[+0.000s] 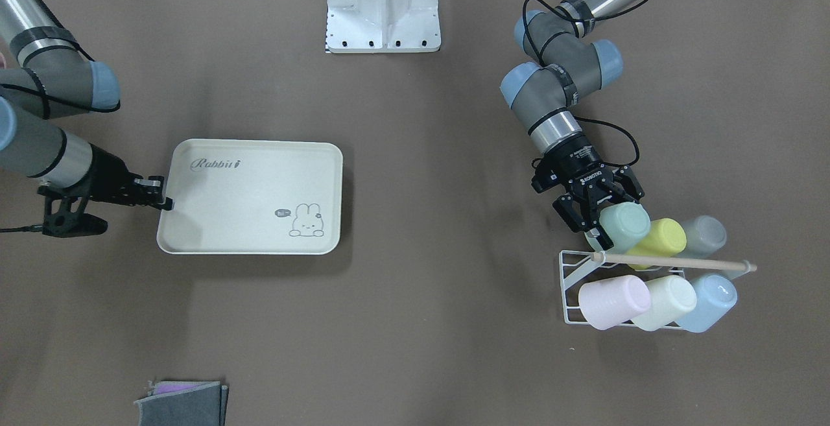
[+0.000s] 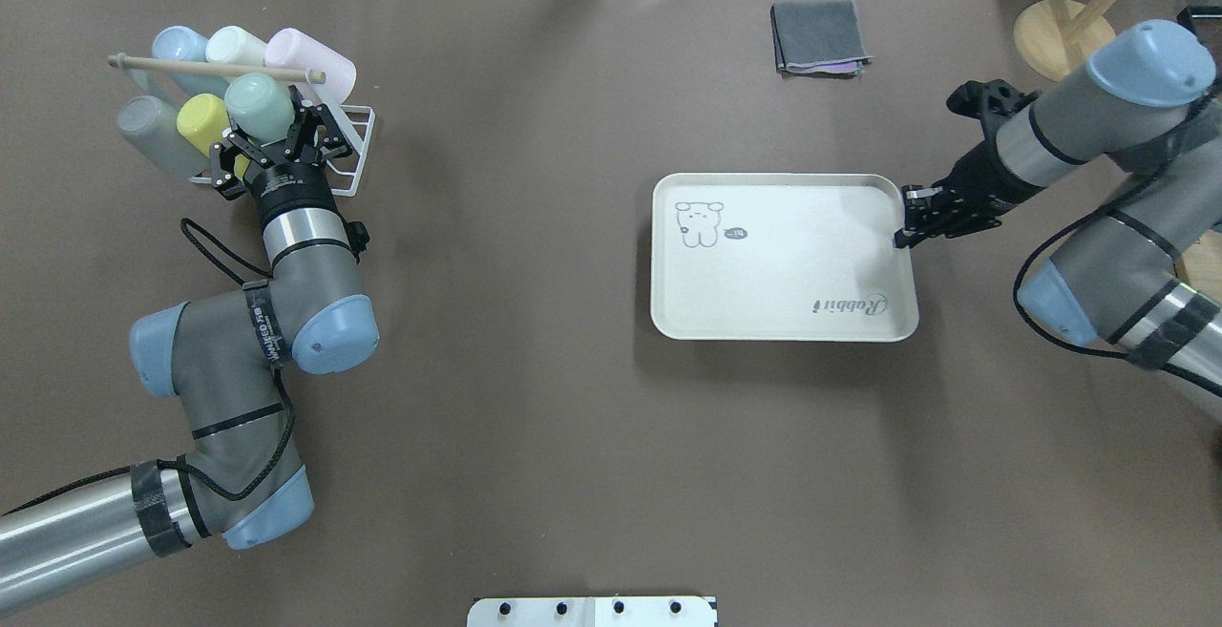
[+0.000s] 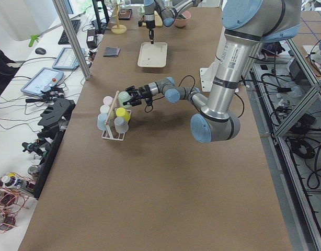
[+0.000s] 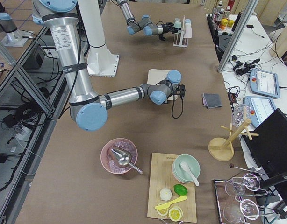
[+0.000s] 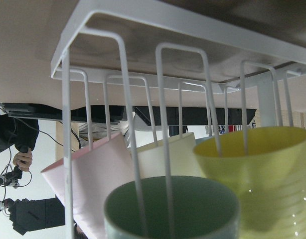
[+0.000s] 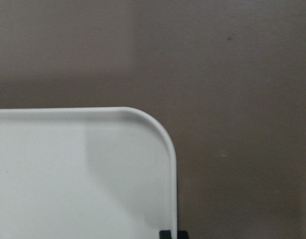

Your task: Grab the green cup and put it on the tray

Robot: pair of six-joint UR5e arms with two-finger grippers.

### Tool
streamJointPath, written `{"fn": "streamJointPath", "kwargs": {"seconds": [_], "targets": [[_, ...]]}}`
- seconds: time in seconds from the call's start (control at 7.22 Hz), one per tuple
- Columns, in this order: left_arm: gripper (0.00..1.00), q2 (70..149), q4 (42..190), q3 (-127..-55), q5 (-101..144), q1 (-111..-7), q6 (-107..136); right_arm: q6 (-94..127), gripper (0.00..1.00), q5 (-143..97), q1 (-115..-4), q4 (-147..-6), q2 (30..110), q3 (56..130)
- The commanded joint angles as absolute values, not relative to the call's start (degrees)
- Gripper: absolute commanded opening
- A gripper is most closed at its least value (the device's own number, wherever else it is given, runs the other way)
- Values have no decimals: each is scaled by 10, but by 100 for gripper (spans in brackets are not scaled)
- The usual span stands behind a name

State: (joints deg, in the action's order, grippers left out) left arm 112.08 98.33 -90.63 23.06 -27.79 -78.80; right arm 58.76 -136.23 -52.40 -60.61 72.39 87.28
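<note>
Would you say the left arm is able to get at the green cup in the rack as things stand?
Probably yes. The left gripper is at the green cup, jaws spread around its body; the wooden rod lies beside it, not across the way.

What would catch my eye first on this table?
A white wire rack crowded with pastel cups sits on the robot's left, where the left gripper straddles the green cup. Towards the right lies a cream tray with a bunny drawing, the right gripper seemingly pinching its rim.

Left end effector point(image 2: 277, 134) spread wide on an outstretched arm, right end effector point(image 2: 903, 238) pinched closed
</note>
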Motion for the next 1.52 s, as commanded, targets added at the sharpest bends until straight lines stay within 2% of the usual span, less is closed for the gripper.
{"fn": "streamJointPath", "kwargs": {"seconds": [0.0,0.28,0.55,0.83,0.97,1.11,1.39], "targets": [[0,1101,985,-974,215,-277,-836,660,0,-1322,-474,-638,652,875],[0,1098,986,-1002,190,-275,-843,663,0,-1263,-438,-672,594,874],[0,1099,1018,-1055,199,-280,-856,661,0,-1218,-411,-670,571,872],[0,1115,1177,-1038,304,-279,-848,663,0,-1204,-390,-668,567,880],[0,1144,1245,-1028,357,-286,-839,664,0,-1205,-379,-671,590,909],[0,1159,1251,-1027,425,-299,-761,663,0,-1201,-369,-671,612,926],[0,1176,1254,-984,548,-299,-471,654,0,-1200,-361,-666,612,907]]}}
